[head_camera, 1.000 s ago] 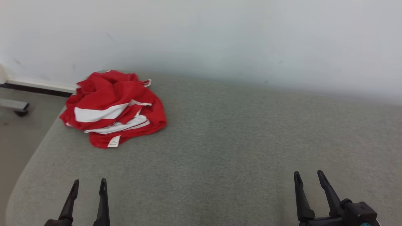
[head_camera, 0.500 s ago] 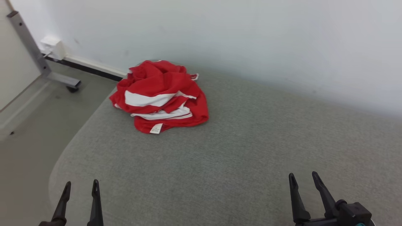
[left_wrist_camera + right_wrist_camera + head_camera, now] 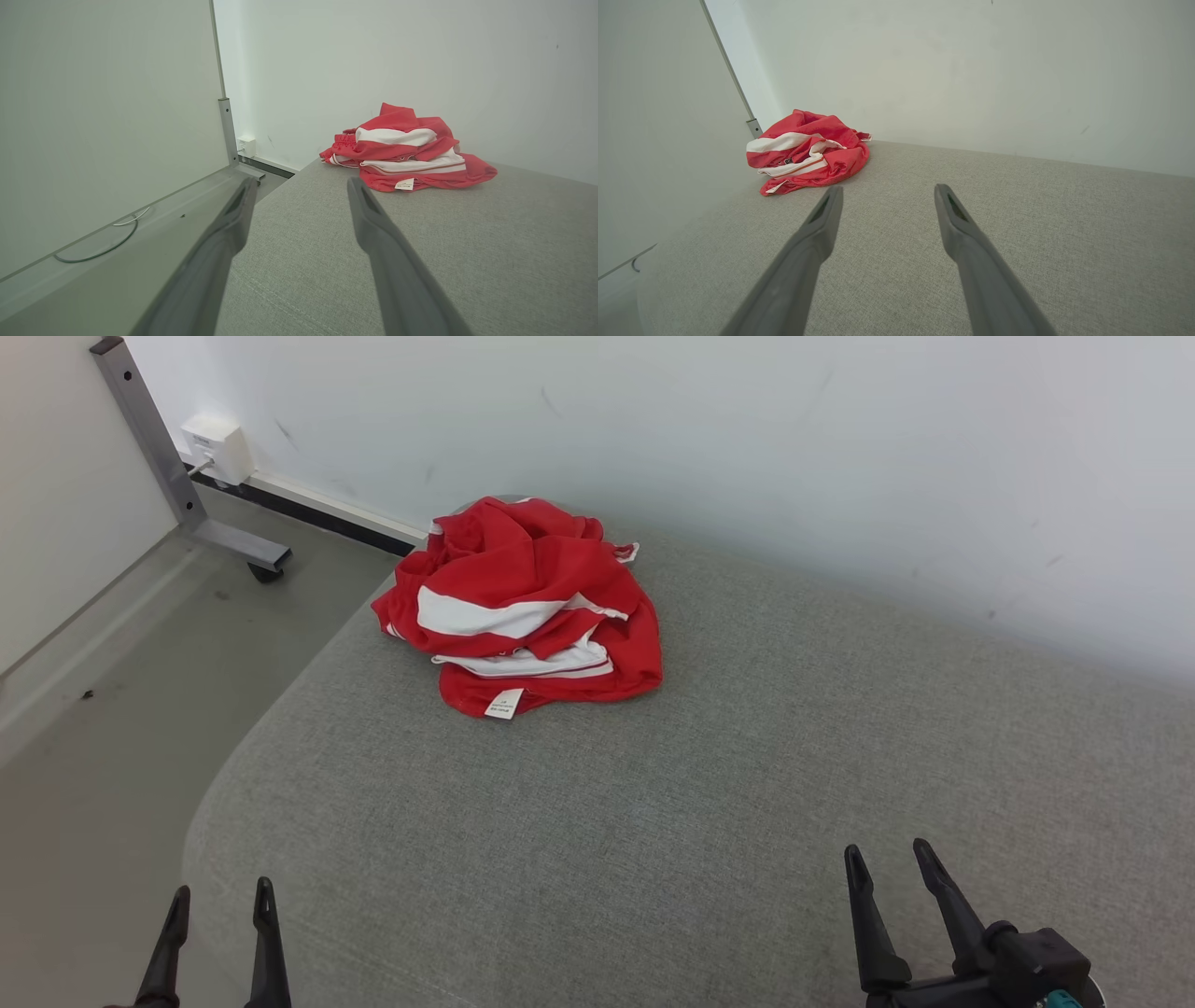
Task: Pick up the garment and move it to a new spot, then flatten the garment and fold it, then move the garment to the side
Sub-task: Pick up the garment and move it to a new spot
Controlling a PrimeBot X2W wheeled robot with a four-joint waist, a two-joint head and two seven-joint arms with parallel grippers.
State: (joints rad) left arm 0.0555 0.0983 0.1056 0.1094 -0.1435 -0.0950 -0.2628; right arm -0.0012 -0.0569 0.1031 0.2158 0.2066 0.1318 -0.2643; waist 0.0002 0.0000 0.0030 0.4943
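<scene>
- The garment (image 3: 527,607), red with broad white stripes, lies crumpled in a heap on the far left part of the bench (image 3: 653,821), close to the far edge and the pale wall (image 3: 747,448) behind it.
- A small white label (image 3: 504,703) lies at the heap's near edge, flat on the red cloth.
- The left hand (image 3: 222,889) is at the near left corner of the bench, fingers spread wide with nothing between them. It is well apart from the garment, which is farther away and to its right.
- The right hand (image 3: 887,848) is over the near right part of the bench, also wide and empty, with the garment far off to its left.
- Left of the bench is grey floor (image 3: 121,709), where a metal leg (image 3: 159,439) on a castor stands, with a white box (image 3: 217,446) low on the wall beside it.
</scene>
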